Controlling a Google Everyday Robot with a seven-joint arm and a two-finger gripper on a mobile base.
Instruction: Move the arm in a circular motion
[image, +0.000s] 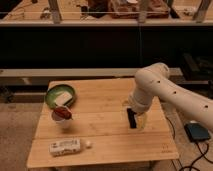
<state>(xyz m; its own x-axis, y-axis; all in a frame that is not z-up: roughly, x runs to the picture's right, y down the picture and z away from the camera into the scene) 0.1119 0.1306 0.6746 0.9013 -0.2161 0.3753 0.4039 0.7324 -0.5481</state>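
Note:
The arm is large, glossy white, with small dark dots, and reaches in from the right edge over the wooden table. Its bulbous elbow joint bends down to a tapered pale tip. The gripper is at that tip, low over the right half of the table, just right of a small black flat object. It holds nothing that I can see.
A green bowl with something white in it stands at the table's left back. A red-topped cup stands in front of it. A white box lies at the front left. A dark shelf and a rail run behind the table. A dark device with cables lies on the floor at the right.

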